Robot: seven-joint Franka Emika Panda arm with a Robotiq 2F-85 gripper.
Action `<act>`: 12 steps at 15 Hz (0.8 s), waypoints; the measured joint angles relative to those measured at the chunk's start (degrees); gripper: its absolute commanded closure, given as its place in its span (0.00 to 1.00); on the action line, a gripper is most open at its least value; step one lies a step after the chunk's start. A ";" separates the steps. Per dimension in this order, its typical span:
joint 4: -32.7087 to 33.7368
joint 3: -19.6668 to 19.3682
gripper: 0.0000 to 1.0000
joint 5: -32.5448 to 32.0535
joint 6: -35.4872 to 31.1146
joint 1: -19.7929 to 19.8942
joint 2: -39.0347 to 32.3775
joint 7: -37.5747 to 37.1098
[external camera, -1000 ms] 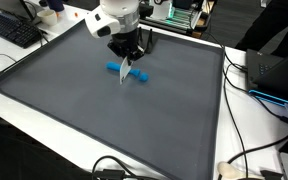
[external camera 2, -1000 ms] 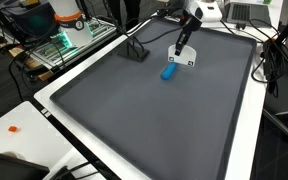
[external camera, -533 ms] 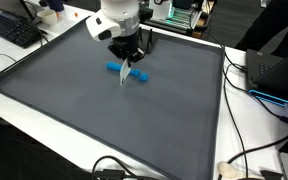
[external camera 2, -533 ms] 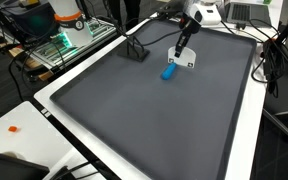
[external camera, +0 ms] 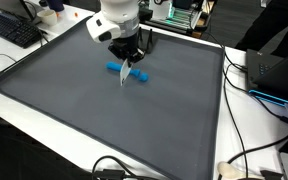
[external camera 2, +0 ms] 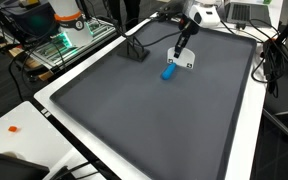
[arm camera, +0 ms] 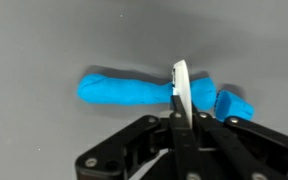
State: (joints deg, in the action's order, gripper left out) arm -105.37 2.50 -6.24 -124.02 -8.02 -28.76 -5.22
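Pincer (arm camera: 180, 117) clamps one thin white piece (arm camera: 181, 85), edge down over one blue clay roll (arm camera: 124, 91) on one grey mat (external camera: 74, 110).

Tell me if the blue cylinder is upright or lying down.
Lying down: in the wrist view the blue cylinder stretches flat along the grey mat.

Two blue clay pieces, one white card (arm camera: 180, 80), one grey mat (external camera: 104, 110).

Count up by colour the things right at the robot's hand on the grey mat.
Blue: 2, the clay pieces lying on the mat
White: 1, the flat piece gripped in the hand
Total: 3
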 measured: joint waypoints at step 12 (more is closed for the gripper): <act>0.01 0.00 0.99 0.02 4.25 0.01 -0.09 1.00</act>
State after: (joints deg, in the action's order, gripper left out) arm -105.36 2.50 -6.22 -119.77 -8.02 -28.85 -4.21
